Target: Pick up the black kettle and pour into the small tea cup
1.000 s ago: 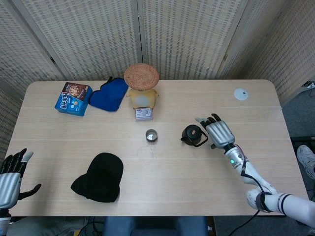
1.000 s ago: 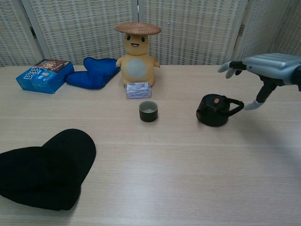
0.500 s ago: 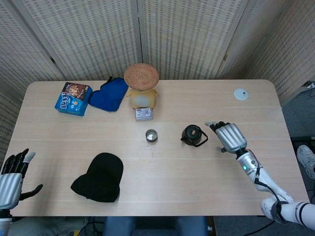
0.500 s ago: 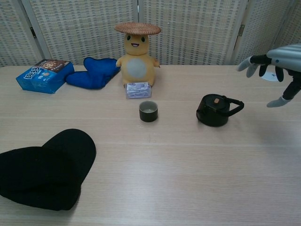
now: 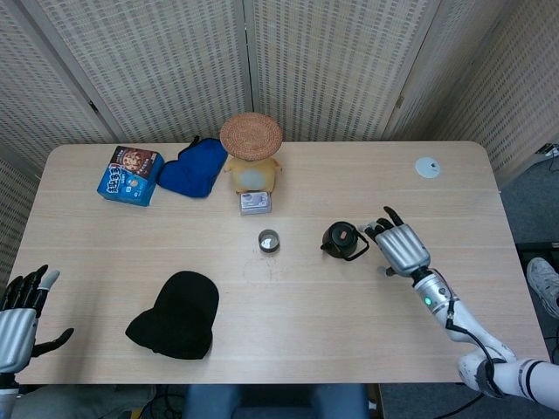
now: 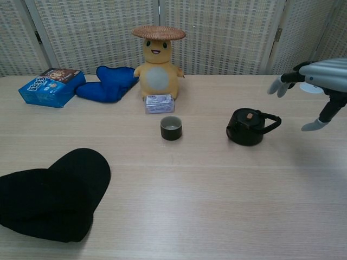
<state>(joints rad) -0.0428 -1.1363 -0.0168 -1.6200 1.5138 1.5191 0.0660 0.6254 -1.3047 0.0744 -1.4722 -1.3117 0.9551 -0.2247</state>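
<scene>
From the head view: black kettle (image 5: 341, 239) sits right of small tea cup (image 5: 268, 241); right hand (image 5: 402, 248) just beside its handle, fingers spread, holding nothing. Left hand (image 5: 17, 316) at table edge, fingers spread. Chest view: right hand (image 6: 317, 81) raised, apart from kettle; left hand unseen.

Bright even light, soft shadows, sharp pics

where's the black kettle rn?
The black kettle stands on the wooden table, right of centre in the head view, between the small dark tea cup and the open right hand, which is not touching it.
</scene>
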